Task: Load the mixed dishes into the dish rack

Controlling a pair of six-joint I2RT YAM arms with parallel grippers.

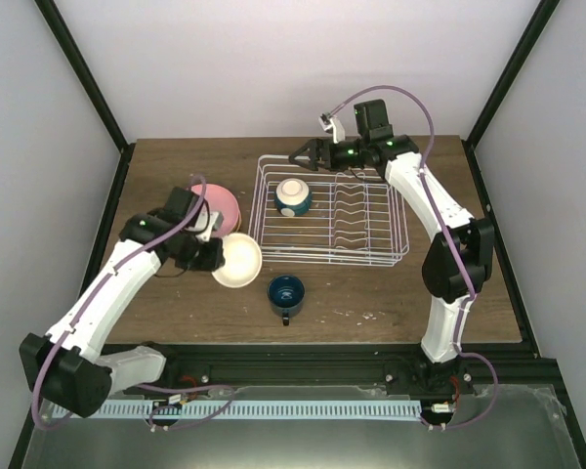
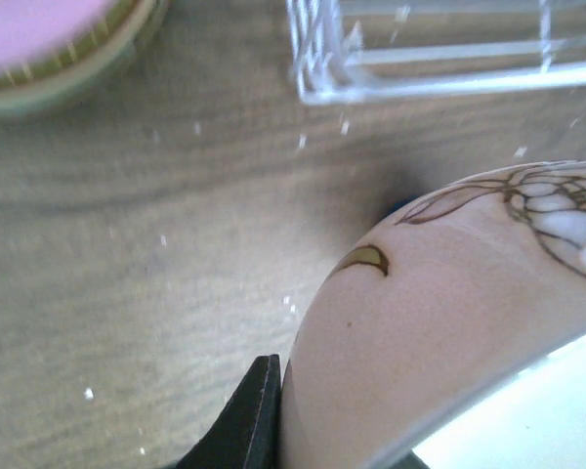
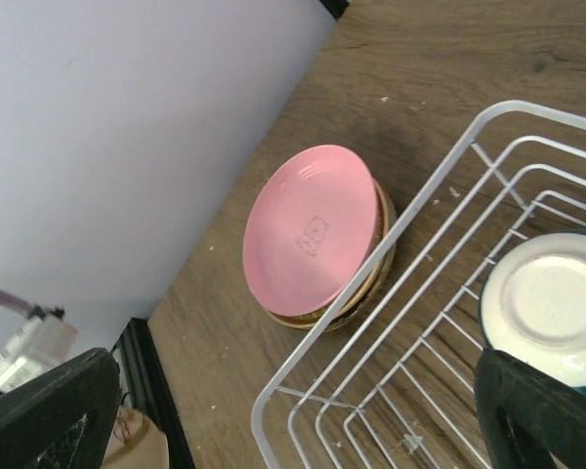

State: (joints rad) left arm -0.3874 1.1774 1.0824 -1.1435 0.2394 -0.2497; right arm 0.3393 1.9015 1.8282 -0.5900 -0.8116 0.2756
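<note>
My left gripper (image 1: 215,256) is shut on the rim of the cream bowl (image 1: 237,260), which is tilted just left of the dish rack (image 1: 402,256). In the left wrist view the cream bowl (image 2: 449,322) fills the lower right, with one dark finger (image 2: 252,415) against its wall. The pink plate (image 1: 217,205) lies on the tan-yellow plate (image 3: 369,289) at the rack's left. A white-and-blue bowl (image 1: 293,195) sits upside down inside the rack. The dark blue mug (image 1: 285,291) stands in front of the rack. My right gripper (image 1: 308,154) hangs open over the rack's far left corner, holding nothing.
The rack's upright prongs (image 1: 356,210) fill its right half. Black frame posts (image 1: 78,68) and white walls close in the table's sides and back. The right arm (image 1: 439,210) runs along the rack's right side.
</note>
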